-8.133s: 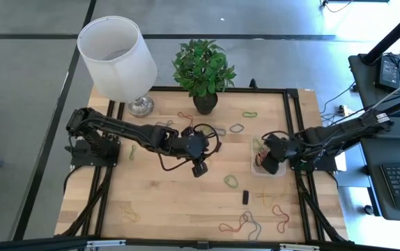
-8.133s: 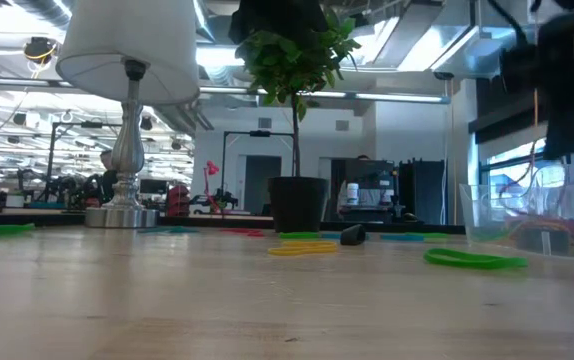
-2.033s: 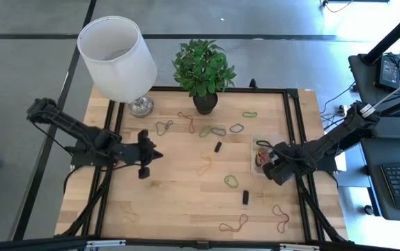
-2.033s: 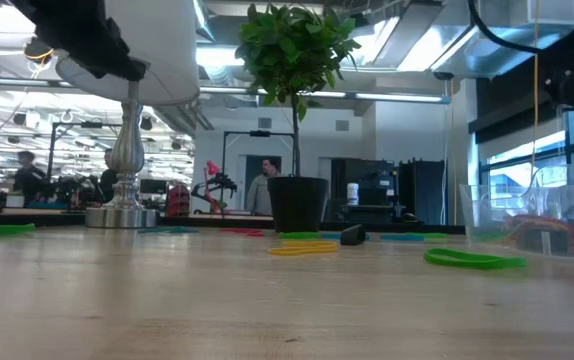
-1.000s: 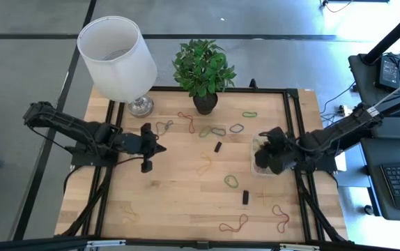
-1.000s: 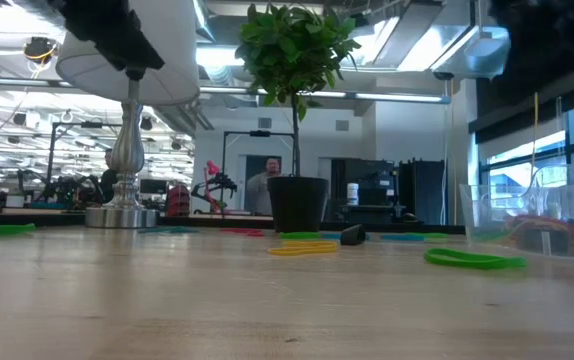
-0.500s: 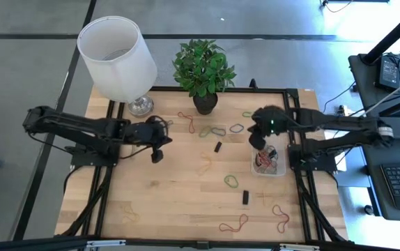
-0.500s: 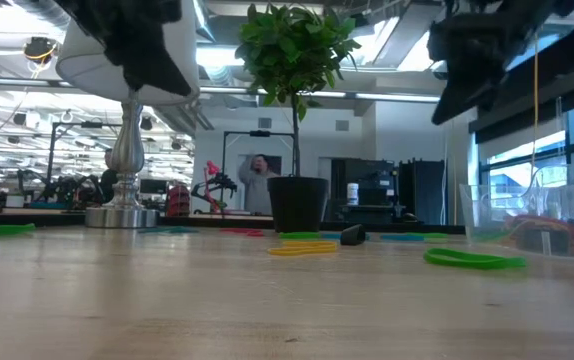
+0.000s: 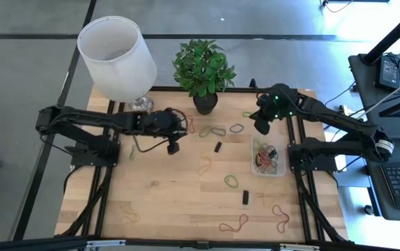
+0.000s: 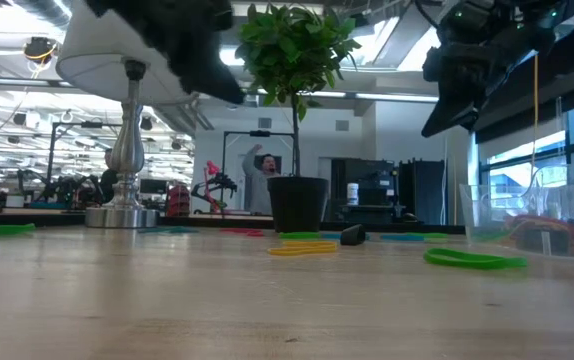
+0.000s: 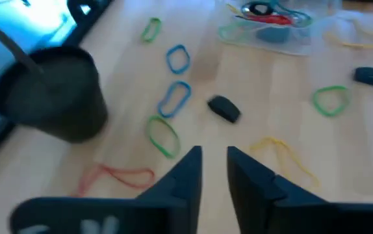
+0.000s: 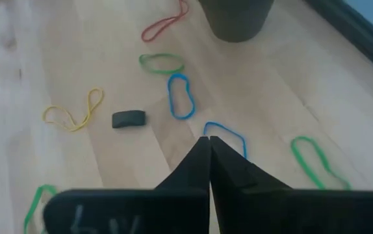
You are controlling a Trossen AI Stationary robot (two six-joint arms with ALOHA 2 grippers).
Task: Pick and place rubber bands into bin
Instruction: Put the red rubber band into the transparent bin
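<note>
Several rubber bands lie flat and scattered on the wooden table: a red one [image 9: 186, 120], a green and blue pair [image 9: 214, 130], a blue one [image 9: 236, 128], a green one [image 9: 249, 113] and a yellow one [image 9: 204, 164]. The clear bin [image 9: 268, 166] at the right edge holds a heap of bands. My left gripper [image 9: 174, 147] hovers open above the table's far middle, left of the pair, nothing between its fingers [image 11: 188, 170]. My right gripper [image 9: 260, 127] is shut and empty, above the far right; a blue band [image 12: 224, 134] lies just beyond its tips.
A black plant pot [image 9: 205, 103] and a lamp [image 9: 139, 104] stand at the far edge. Two small black blocks [image 9: 217, 147] [image 9: 245, 197] lie mid-table. More bands lie near the front edge [image 9: 233, 224]. In the low view a person stands far behind the table.
My left gripper has moved toward the table's right edge and a little toward the far edge, nearing the plant pot. My right gripper has swung from over the bin toward the far edge, turning as it went.
</note>
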